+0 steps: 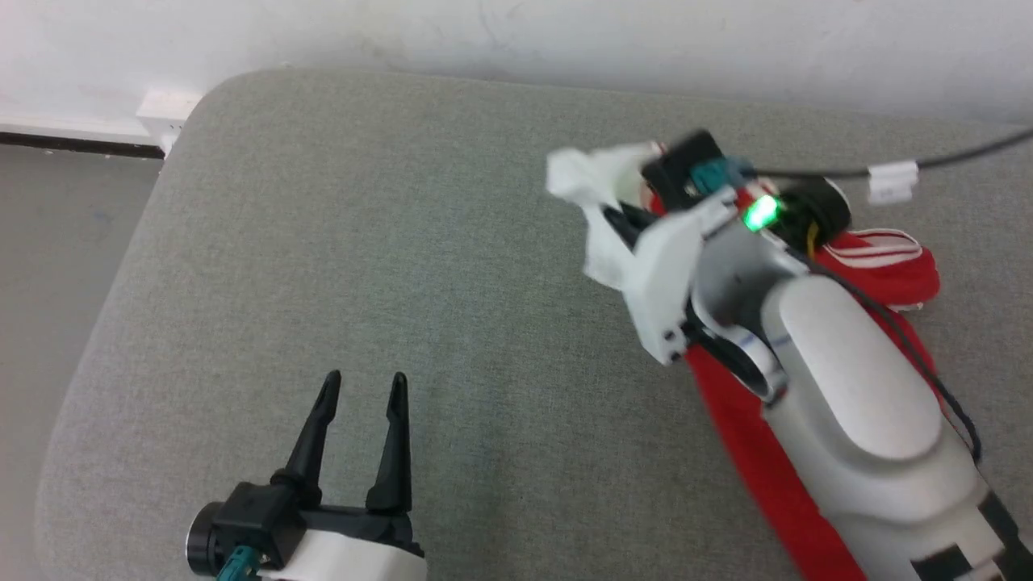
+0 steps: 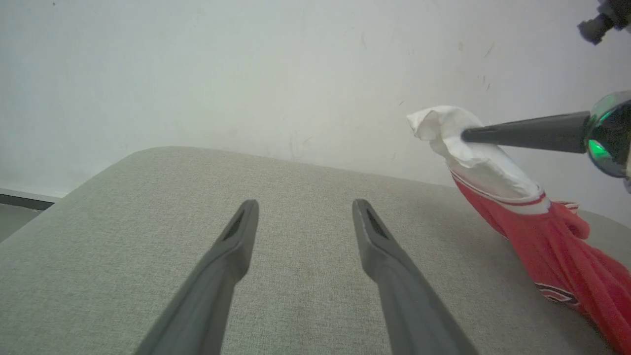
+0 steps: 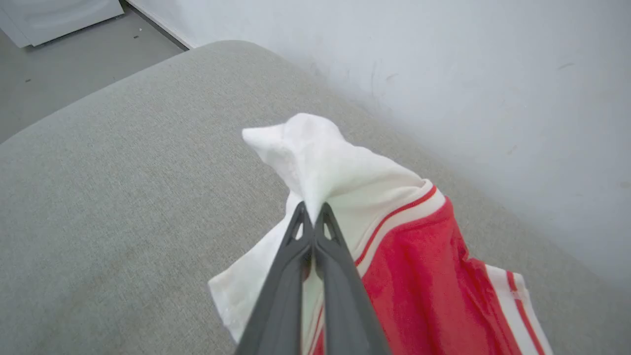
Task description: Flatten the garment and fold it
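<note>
The garment [image 1: 746, 452] is a red shirt with white sleeves, bunched up on the right side of the grey padded surface [image 1: 403, 242]. My right gripper [image 1: 615, 216] is shut on a white sleeve [image 3: 325, 158] and holds it lifted off the surface, so the red body [image 3: 414, 276] hangs down from it. The left wrist view shows the same grip, with the right gripper [image 2: 466, 134] pinching the sleeve [image 2: 473, 158] above the red cloth [image 2: 547, 236]. My left gripper [image 1: 365, 383] hovers low over bare padding at the front left, open and empty, well apart from the garment [image 2: 547, 236].
The padded surface [image 2: 296, 276] ends in a rounded edge at the left, with grey floor [image 1: 56, 234] beyond. A white wall [image 1: 565, 32] runs along the back. A black cable with a white tag [image 1: 892, 181] crosses above the garment at the far right.
</note>
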You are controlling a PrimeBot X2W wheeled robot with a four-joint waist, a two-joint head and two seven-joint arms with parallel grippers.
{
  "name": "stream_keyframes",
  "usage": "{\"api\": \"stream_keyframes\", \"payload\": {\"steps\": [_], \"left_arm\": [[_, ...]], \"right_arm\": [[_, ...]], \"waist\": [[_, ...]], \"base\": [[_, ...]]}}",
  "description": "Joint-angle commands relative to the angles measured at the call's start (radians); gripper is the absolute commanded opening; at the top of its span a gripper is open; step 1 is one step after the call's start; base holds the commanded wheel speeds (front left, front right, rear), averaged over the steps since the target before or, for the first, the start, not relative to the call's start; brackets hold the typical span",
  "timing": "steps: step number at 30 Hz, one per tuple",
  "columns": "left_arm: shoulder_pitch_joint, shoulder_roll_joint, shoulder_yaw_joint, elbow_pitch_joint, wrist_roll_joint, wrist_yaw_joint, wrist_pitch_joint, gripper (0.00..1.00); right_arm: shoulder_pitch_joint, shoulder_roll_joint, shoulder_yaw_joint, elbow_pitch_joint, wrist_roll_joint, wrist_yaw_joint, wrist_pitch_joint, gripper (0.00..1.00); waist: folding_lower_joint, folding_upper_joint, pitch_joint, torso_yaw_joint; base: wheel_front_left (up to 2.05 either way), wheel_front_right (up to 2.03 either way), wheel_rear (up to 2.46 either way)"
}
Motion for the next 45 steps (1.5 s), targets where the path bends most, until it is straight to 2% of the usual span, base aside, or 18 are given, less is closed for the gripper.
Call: {"api": "stream_keyframes", "payload": {"steps": [1,5,14,15,16,17,23,29,33,36,39,42,45], "left_arm": [[-0.018,-0.002,-0.003,0.003,-0.013,0.003,-0.005,1.0],[-0.029,-0.002,-0.009,0.011,-0.02,-0.001,-0.005,1.0],[-0.064,-0.002,-0.046,0.034,-0.036,-0.005,-0.005,1.0],[-0.067,-0.002,-0.047,0.037,-0.036,-0.004,-0.005,1.0],[-0.069,-0.002,-0.048,0.039,-0.037,-0.003,-0.005,1.0],[-0.07,-0.002,-0.048,0.041,-0.037,-0.002,-0.005,1.0],[-0.053,-0.002,-0.027,0.044,-0.025,0.005,-0.005,1.0],[-0.03,-0.002,-0.006,0.038,-0.005,-0.002,-0.005,1.0],[-0.006,-0.002,0.008,0.026,0.011,-0.005,-0.005,1.0],[0.006,-0.002,0.016,0.021,0.02,-0.012,-0.005,1.0],[0.012,-0.002,0.021,0.018,0.026,-0.018,-0.005,1.0],[0.019,-0.002,0.027,0.018,0.031,-0.023,-0.005,1.0],[0.025,-0.002,0.03,0.018,0.034,-0.026,-0.005,1.0]], "right_arm": [[-0.045,0.022,0.026,-0.001,0.013,-0.001,-0.005,0.0],[-0.096,0.054,0.097,0.053,0.031,-0.001,-0.008,0.0],[-0.071,0.072,0.228,0.297,0.063,-0.001,-0.075,0.0],[-0.071,0.072,0.237,0.315,0.072,-0.001,-0.083,0.04],[-0.072,0.072,0.246,0.33,0.079,-0.001,-0.09,0.4],[-0.076,0.072,0.255,0.342,0.087,-0.001,-0.098,1.0],[-0.109,0.072,0.259,0.328,0.171,-0.001,-0.163,1.0],[-0.111,0.072,0.179,0.267,0.198,-0.001,-0.218,1.0],[-0.053,0.046,0.027,0.183,0.124,-0.001,-0.274,1.0],[0.052,0.019,-0.155,0.081,0.033,-0.001,-0.325,1.0],[0.202,0.027,-0.333,-0.055,-0.055,-0.001,-0.34,1.0],[0.362,0.05,-0.461,-0.192,-0.116,-0.001,-0.311,1.0],[0.503,0.065,-0.498,-0.285,-0.114,-0.001,-0.206,1.0]], "waist": [[-0.0001,0.0,0.006,0.004],[-0.0001,0.0,0.02,0.023],[-0.0001,0.0,0.052,0.086],[-0.0001,0.0,0.052,0.088],[-0.0001,0.0,0.052,0.09],[-0.0001,0.0,0.051,0.09],[-0.0001,0.0,0.022,0.05],[-0.0001,0.0,-0.015,-0.009],[-0.0001,0.0,-0.035,-0.059],[-0.0001,0.0,-0.04,-0.091],[-0.0001,0.0,-0.037,-0.119],[-0.0001,0.0,-0.034,-0.146],[-0.0001,0.0,-0.032,-0.165]], "base": [[0.0,0.0,0.0],[0.0,0.0,0.0],[0.0,0.0,0.0],[0.0,0.0,0.0],[0.0,0.0,0.0],[0.0,0.0,0.0],[0.0,0.0,0.0],[0.0,0.0,0.0],[0.0,0.0,0.0],[0.0,0.0,0.0],[0.0,0.0,0.0],[0.0,0.0,0.0],[0.0,0.0,0.0]]}}
